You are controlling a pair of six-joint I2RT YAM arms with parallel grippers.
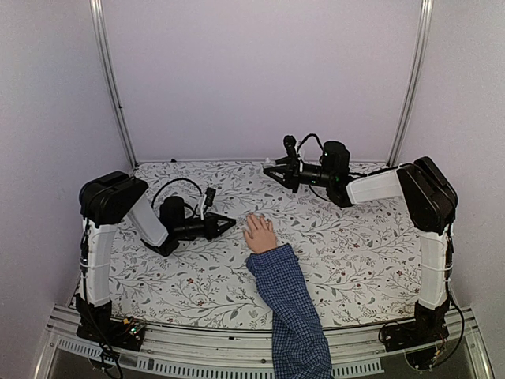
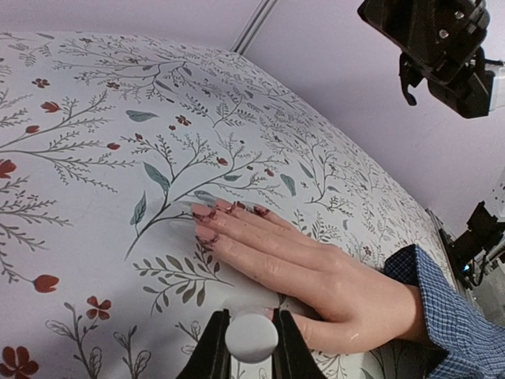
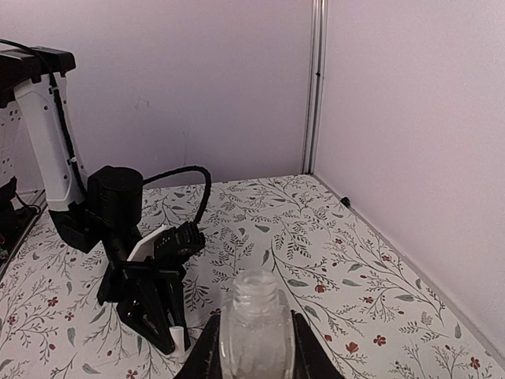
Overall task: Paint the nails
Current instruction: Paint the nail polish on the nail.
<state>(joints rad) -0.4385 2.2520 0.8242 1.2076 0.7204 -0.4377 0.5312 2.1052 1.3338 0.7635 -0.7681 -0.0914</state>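
A pale hand (image 1: pixel 259 234) in a blue checked sleeve (image 1: pixel 288 304) lies palm down on the floral table. In the left wrist view its nails (image 2: pixel 215 212) carry patchy dark red colour at the fingertips. My left gripper (image 1: pixel 229 224) sits just left of the hand, low over the table, shut on a round white brush cap (image 2: pixel 252 339) seen end-on beside the thumb. My right gripper (image 1: pixel 272 170) hovers at the back of the table, apart from the hand, shut on an uncapped clear glass bottle (image 3: pixel 256 328). The brush tip is hidden.
The floral cloth (image 1: pixel 189 268) covers the whole table. Pale walls close it in at the back and both sides, with metal posts (image 1: pixel 110 79) in the back corners. The right arm's wrist (image 2: pixel 438 39) hangs high above the hand's far side.
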